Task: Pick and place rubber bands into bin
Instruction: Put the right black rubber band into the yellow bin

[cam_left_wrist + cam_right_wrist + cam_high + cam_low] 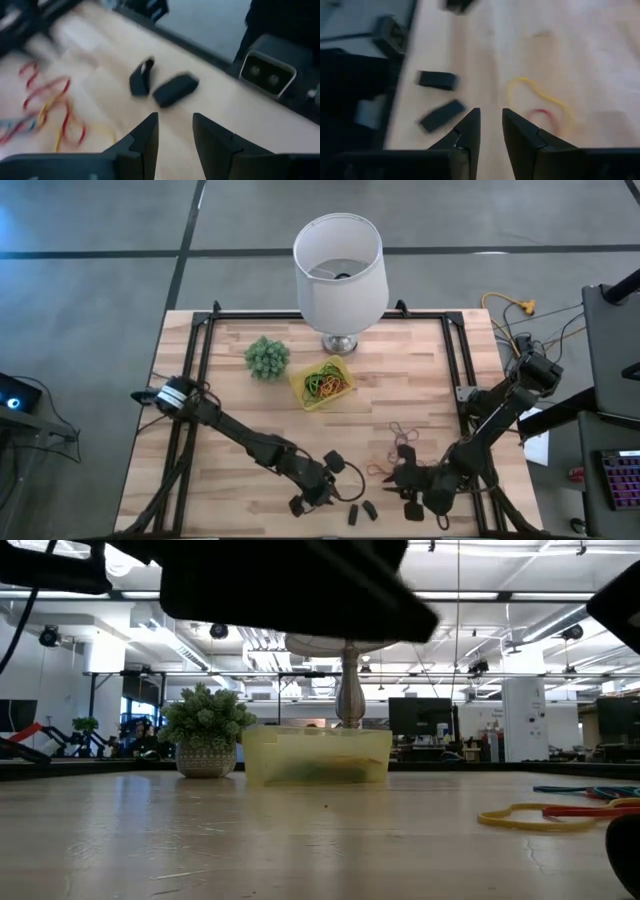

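The yellow bin [322, 383] stands near the table's middle, in front of the lamp, with several rubber bands [328, 383] inside. Loose rubber bands [381, 469] lie on the wood at the near right, and show as red and yellow loops [47, 107] in the left wrist view and as a yellow loop [535, 95] in the right wrist view. My left gripper [330, 495] hovers open near the front edge, to their left, nothing between its fingers [145, 135]. My right gripper [491, 114] stands narrowly open just short of the loops, holding nothing.
Two small dark stubby pieces [362, 511] lie by the front edge between the grippers. A white lamp [340, 275] and a fuzzy green ball plant [267, 357] stand at the back.
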Available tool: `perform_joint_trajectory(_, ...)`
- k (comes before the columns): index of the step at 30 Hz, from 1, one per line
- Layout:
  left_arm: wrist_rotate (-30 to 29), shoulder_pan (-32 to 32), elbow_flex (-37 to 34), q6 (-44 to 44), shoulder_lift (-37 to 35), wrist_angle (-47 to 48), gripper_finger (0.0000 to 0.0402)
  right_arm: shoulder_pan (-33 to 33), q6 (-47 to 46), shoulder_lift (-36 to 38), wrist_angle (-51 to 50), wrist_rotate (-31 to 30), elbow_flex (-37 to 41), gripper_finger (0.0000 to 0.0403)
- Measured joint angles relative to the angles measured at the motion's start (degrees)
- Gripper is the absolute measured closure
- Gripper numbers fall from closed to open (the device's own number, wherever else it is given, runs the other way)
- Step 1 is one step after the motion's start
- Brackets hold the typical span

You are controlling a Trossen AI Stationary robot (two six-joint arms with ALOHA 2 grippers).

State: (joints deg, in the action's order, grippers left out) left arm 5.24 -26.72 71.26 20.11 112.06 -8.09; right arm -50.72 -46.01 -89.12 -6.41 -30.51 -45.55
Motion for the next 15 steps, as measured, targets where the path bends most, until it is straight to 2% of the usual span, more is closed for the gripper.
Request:
perform_joint_trajectory(4,-6.02,0.00,-0.30,-3.11,-2.74,9.06,0.0297,-0.06,2.48,-2.25,8.15,4.50,0.93,0.0321)
perform_joint_trajectory(8,-8.90,0.00,-0.44,-10.04,-5.20,18.39,0.0297,-0.04,2.17,-6.03,13.39,6.99,0.91,0.0315)
perform_joint_trajectory(15,-14.97,-0.99,-0.72,-17.39,-7.36,27.58,0.0297,0.00,-3.36,-11.26,14.38,9.25,-2.39,0.0283)
